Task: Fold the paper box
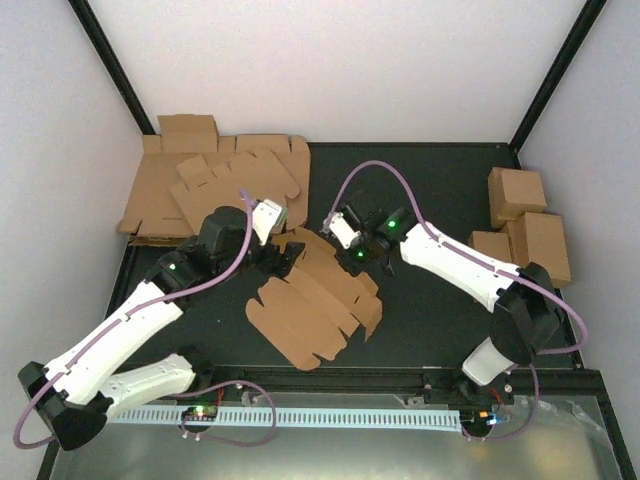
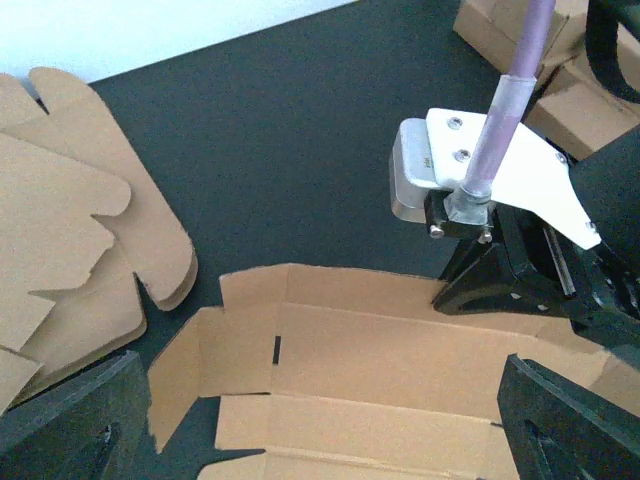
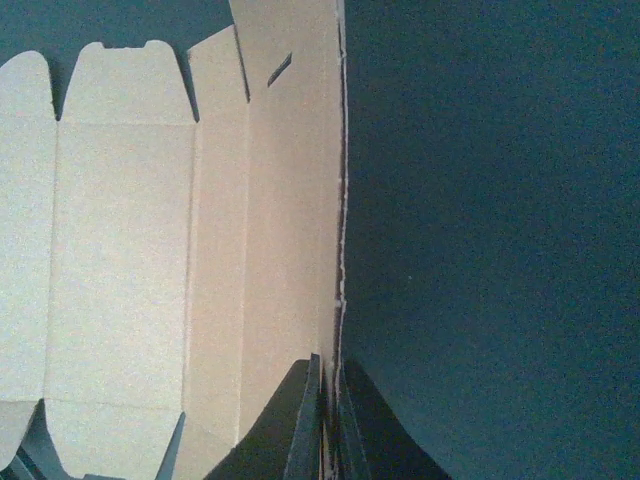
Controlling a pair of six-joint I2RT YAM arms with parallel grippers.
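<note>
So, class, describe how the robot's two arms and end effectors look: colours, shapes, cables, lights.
The left arm and right arm have rounded white shells with black joints. A lilac cable loops along each. The left end effector and right end effector have black fingers and a white wrist block. Small green lights glow on both arms.

Unfolded paper box (image 1: 315, 305) on dark table (image 1: 440, 190); left gripper (image 1: 283, 258) and right gripper (image 1: 362, 263) at its far edge; cardboard blanks (image 1: 200, 185) stacked rear left.

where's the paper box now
Top view: the paper box lies unfolded at the centre of the table, its right edge pinched by the right end effector.
</note>
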